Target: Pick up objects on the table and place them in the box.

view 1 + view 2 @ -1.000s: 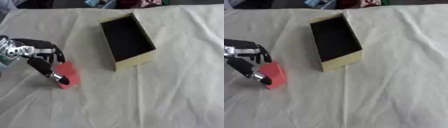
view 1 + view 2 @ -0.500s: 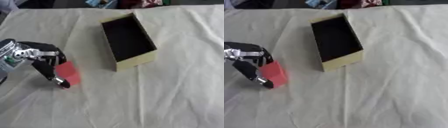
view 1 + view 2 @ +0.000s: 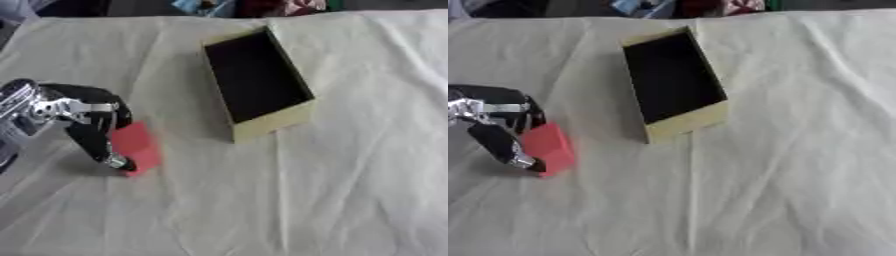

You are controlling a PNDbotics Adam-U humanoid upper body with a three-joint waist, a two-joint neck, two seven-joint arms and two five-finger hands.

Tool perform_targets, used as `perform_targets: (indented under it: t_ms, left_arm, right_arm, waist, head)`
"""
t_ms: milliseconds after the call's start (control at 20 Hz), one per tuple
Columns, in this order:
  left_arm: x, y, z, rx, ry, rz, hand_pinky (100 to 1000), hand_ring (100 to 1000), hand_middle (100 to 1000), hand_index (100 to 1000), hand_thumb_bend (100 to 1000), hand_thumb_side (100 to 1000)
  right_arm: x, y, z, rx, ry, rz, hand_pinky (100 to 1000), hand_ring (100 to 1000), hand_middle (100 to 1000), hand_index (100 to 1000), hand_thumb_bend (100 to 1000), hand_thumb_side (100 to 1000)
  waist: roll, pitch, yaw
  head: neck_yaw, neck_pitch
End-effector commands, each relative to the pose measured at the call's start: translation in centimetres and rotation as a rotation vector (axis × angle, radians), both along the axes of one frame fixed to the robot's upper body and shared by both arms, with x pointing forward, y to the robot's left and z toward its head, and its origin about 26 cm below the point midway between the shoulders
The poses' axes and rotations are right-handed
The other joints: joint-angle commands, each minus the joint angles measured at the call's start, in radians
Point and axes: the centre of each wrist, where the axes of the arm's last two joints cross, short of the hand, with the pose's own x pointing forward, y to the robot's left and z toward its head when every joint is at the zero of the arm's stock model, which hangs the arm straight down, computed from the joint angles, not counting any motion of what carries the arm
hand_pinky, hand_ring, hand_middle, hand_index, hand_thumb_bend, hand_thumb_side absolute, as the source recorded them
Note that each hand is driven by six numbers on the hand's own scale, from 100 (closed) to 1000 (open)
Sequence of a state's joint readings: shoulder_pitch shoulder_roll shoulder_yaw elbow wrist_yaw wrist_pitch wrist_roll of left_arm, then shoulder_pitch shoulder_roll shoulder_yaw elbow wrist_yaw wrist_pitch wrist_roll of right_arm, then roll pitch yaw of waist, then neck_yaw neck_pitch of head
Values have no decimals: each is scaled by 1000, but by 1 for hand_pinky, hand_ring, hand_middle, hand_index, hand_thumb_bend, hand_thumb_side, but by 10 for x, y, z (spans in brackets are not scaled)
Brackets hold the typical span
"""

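— Where does the grab stand?

— The left hand (image 3: 92, 125) has its fingers curled down over the red block (image 3: 138, 148), which sits on the white cloth (image 3: 350, 190) just to the left of the box's near end. One long dark finger runs down the block's left edge to its near corner. The other fingers seem to press the far side, though I can't be sure they wrap fully round it.

— And the box?

— The box (image 3: 686, 123) lies open and empty, its long axis running away from the robot, near the block but apart from it. The right hand shows in neither view.

— What might go wrong?

— I'd judge the hold sits on edges and corners, so the block could pivot or slip out on the lift. The cloth is wrinkled, and a fingertip dragging under the block might snag it and tug the box askew. On the way over, a low carry could clip the box's pale near wall and knock the block loose
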State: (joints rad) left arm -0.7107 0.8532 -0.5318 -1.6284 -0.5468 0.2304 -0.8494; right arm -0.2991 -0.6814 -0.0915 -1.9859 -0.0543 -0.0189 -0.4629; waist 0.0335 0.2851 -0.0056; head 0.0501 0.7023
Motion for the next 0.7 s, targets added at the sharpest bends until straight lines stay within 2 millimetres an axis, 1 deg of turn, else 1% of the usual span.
perform_targets:
  t_ms: [50,100,250,550,700]
  left_arm:
    - [-1,3,8,18,-18,9,611,582,614,708,589,279]
    - [-1,3,8,18,-16,9,602,577,609,704,588,254]
    - [-1,4,8,14,-14,13,580,559,592,685,569,225]
    - [-2,4,10,-6,-36,19,519,509,544,623,528,235]
    - [-5,6,15,-22,-72,21,500,495,530,607,489,237]
  right_arm:
    - [-3,0,8,-13,-23,-1,865,822,785,813,100,399]
    - [-3,0,8,-12,-23,-2,865,822,785,813,100,399]
    - [-3,-1,7,-10,-21,-3,865,823,785,813,100,399]
    - [-3,-1,7,-9,-20,-4,866,824,785,813,100,399]
    - [-3,-1,6,-10,-18,-6,866,825,784,813,100,399]
  waist:
    - [4,-26,1]
    - [3,-26,1]
    - [3,-26,1]
    - [3,-25,2]
    - [2,-25,3]
  head:
    - [2,-1]
    - [3,-2]
    - [3,-3]
    - [3,-5]
    - [2,-5]
